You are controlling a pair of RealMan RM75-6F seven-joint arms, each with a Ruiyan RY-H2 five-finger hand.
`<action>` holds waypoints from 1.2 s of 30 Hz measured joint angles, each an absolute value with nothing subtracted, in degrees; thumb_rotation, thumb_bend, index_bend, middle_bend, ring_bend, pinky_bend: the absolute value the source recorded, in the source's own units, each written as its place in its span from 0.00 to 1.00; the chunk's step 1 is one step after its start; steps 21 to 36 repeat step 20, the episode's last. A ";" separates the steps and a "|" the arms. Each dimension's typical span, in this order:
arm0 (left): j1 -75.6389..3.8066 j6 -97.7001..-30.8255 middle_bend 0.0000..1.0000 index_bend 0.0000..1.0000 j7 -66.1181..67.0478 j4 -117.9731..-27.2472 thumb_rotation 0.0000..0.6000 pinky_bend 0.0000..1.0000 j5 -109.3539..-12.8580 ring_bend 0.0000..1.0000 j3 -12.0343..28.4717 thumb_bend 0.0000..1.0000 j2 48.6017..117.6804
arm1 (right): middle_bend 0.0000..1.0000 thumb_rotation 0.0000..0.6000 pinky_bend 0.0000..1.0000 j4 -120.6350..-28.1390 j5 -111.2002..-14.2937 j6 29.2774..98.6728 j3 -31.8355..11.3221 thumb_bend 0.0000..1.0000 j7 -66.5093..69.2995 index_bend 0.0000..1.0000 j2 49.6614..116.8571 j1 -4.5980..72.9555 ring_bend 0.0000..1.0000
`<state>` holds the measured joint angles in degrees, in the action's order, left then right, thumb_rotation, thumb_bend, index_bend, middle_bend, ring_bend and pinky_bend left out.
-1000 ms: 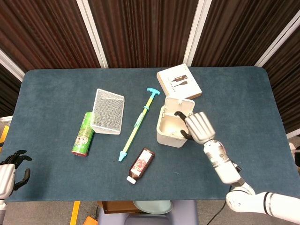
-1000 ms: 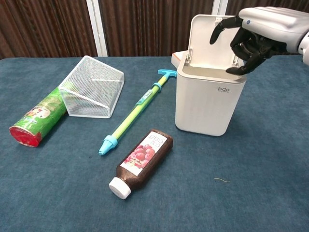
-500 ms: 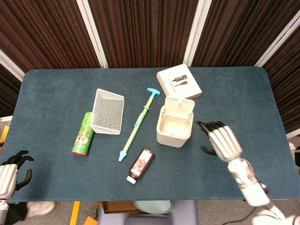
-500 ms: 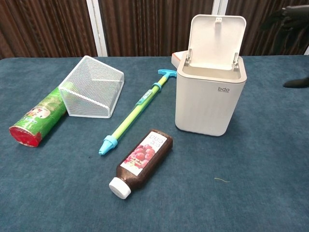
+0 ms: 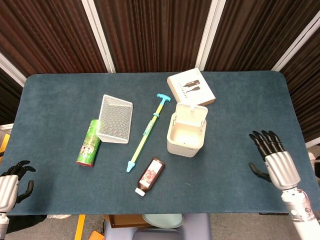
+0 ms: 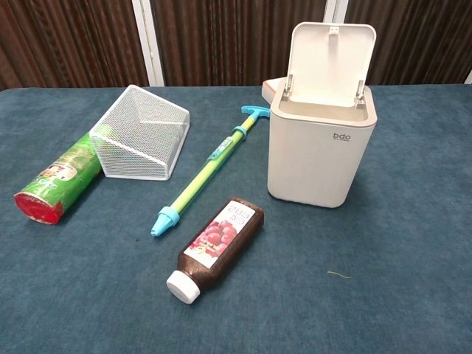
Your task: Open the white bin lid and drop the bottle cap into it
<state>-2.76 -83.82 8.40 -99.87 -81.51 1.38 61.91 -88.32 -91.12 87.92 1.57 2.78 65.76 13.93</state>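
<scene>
**White bin open, both hands off to the sides**

With its lid [image 6: 330, 57] tipped up and back on the hinge, the white bin [image 6: 321, 153] stands upright near the middle of the blue table [image 5: 60, 95], its mouth facing straight up. From the head view the inside looks pale and bare; I cannot make out a bottle cap in it (the bottom is partly in shadow).

Left of the bin a wire mesh basket [image 6: 141, 133] lies on its side, nothing in it, touching a green can [image 6: 59, 179] that also lies flat. Between basket and bin a long green-and-blue pump [image 6: 209, 169] runs diagonally. A dark juice bottle [image 6: 217, 246] lies in front, white cap toward the table's near edge. Behind the bin sits 1 flat white box [image 5: 191, 88].

Right hand [image 5: 274, 161] hovers well right of the bin, fingers spread, holding nothing. Left hand [image 5: 11, 181] sits off the near-left corner, fingers loosely apart, holding nothing.
</scene>
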 measured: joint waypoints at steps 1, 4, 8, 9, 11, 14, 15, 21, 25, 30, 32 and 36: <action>-2.78 -83.83 0.22 0.38 8.49 -99.83 1.00 0.43 -81.44 0.27 1.43 0.50 61.95 | 0.12 1.00 0.06 -87.13 -90.55 86.58 1.67 0.42 4.06 0.12 65.87 13.89 0.00; -2.78 -83.83 0.22 0.38 8.84 -99.72 1.00 0.43 -81.19 0.27 1.49 0.50 62.06 | 0.10 1.00 0.06 -84.52 -88.83 83.37 1.78 0.42 5.40 0.11 66.27 13.84 0.00; -2.75 -83.80 0.22 0.38 9.13 -99.72 1.00 0.43 -80.85 0.27 1.55 0.50 62.15 | 0.08 1.00 0.05 -83.76 -87.78 82.23 1.60 0.42 4.97 0.10 66.67 13.87 0.00; -2.72 -83.88 0.22 0.38 9.34 -99.69 1.00 0.43 -80.68 0.27 1.61 0.50 62.20 | 0.08 1.00 0.05 -83.64 -87.72 81.94 1.50 0.42 4.29 0.10 66.75 13.88 0.00; -2.66 -84.06 0.22 0.38 9.66 -99.64 1.00 0.43 -80.66 0.27 1.64 0.50 62.35 | 0.08 1.00 0.05 -83.30 -87.78 81.98 1.15 0.42 2.48 0.10 67.16 13.74 0.00; -2.65 -84.12 0.22 0.38 9.63 -99.44 1.00 0.43 -80.89 0.27 1.60 0.50 62.52 | 0.08 1.00 0.05 -82.77 -88.47 83.25 0.78 0.42 1.34 0.10 67.97 13.32 0.00; -2.66 -84.08 0.22 0.38 9.60 -99.34 1.00 0.43 -80.94 0.27 1.55 0.50 62.56 | 0.08 1.00 0.05 -82.73 -88.62 83.32 0.76 0.42 1.24 0.10 68.07 13.24 0.00; -2.86 -83.41 0.22 0.38 9.46 -98.95 1.00 0.43 -80.57 0.27 1.53 0.50 62.65 | 0.09 1.00 0.05 -83.02 -88.99 81.76 0.81 0.42 0.43 0.10 68.19 13.17 0.00; -2.86 -83.41 0.22 0.38 9.46 -98.95 1.00 0.43 -80.57 0.27 1.53 0.50 62.65 | 0.09 1.00 0.05 -83.02 -88.99 81.76 0.81 0.42 0.43 0.10 68.19 13.17 0.00; -2.86 -83.41 0.22 0.38 9.46 -98.95 1.00 0.43 -80.57 0.27 1.53 0.50 62.65 | 0.09 1.00 0.05 -83.02 -88.99 81.76 0.81 0.42 0.43 0.10 68.19 13.17 0.00; -2.86 -83.41 0.22 0.38 9.46 -98.95 1.00 0.43 -80.57 0.27 1.53 0.50 62.65 | 0.09 1.00 0.05 -83.02 -88.99 81.76 0.81 0.42 0.43 0.10 68.19 13.17 0.00; -2.86 -83.41 0.22 0.38 9.46 -98.95 1.00 0.43 -80.57 0.27 1.53 0.50 62.65 | 0.09 1.00 0.05 -83.02 -88.99 81.76 0.81 0.42 0.43 0.10 68.19 13.17 0.00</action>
